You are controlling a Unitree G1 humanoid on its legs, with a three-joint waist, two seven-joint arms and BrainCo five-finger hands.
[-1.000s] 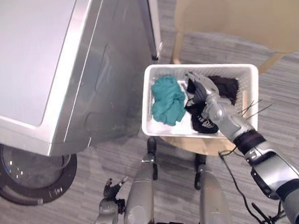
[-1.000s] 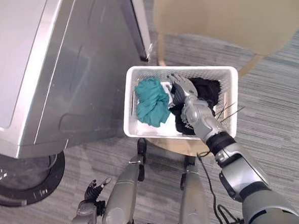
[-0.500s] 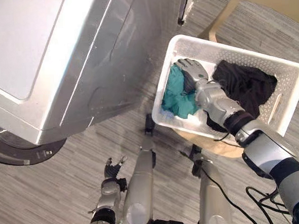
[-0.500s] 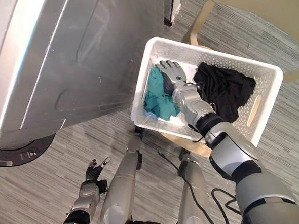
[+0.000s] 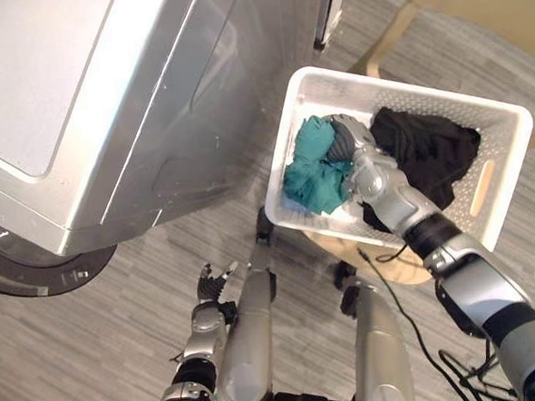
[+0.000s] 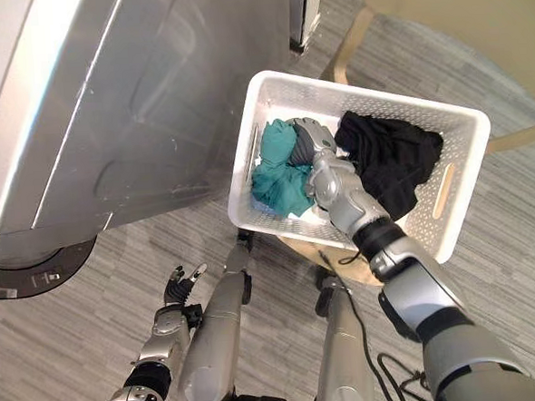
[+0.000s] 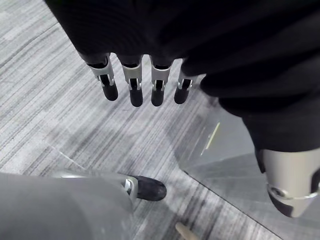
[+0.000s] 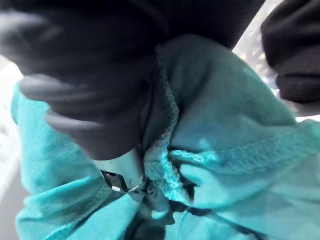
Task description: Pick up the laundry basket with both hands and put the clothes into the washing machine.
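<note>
A white laundry basket (image 5: 397, 93) stands on a wooden chair (image 5: 380, 253) beside the washing machine (image 5: 108, 110). In it lie a teal cloth (image 5: 310, 175) on the machine's side and a black cloth (image 5: 428, 154) on the other. My right hand (image 5: 348, 146) reaches into the basket and its fingers curl into the teal cloth (image 8: 235, 140), which bunches up against the palm. My left hand (image 5: 213, 281) hangs low by my side over the floor, its fingers (image 7: 131, 85) straight and holding nothing.
The silver washing machine fills the left of the head views, with its round dark door (image 5: 45, 273) low at the left edge. The chair's tan wooden backrest (image 5: 482, 1) stands behind the basket. Grey striped floor lies around the chair.
The camera has shifted. My right hand moved from the black cloth over to the teal cloth and its fingers curled into it. The left hand stays hanging.
</note>
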